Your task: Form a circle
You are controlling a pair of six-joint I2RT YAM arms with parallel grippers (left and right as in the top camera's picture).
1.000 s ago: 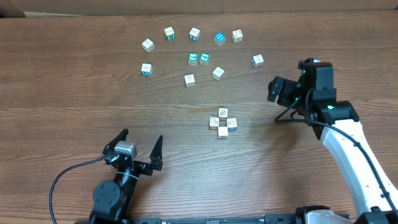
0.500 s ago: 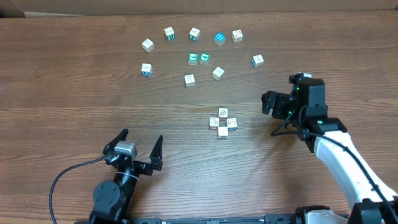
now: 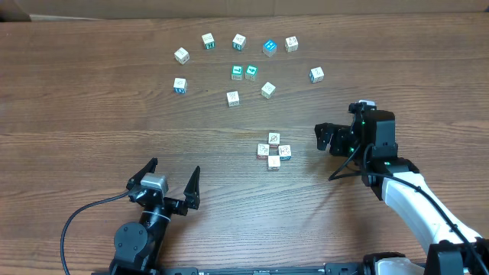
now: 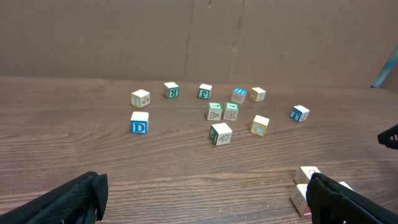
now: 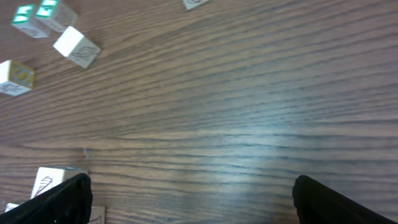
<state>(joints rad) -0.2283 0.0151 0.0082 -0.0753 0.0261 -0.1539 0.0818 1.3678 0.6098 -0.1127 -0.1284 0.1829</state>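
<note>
Whitish cubes of the circle point(image 3: 273, 151) sit tight together close in front of the right gripper point(image 3: 328, 139), its jaws spread wide and empty; a low swing there could clip one cube and break the ring; the left gripper point(image 3: 174, 169), likewise spread and empty, stands well apart.

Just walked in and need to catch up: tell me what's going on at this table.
Two robot arms are working with small printed cubes. Four cubes sit in a tight ring, the circle, mid-table. The right gripper hangs open beside it, holding nothing. The left gripper sits open and empty near the front edge. More loose cubes lie scattered farther back.
</note>
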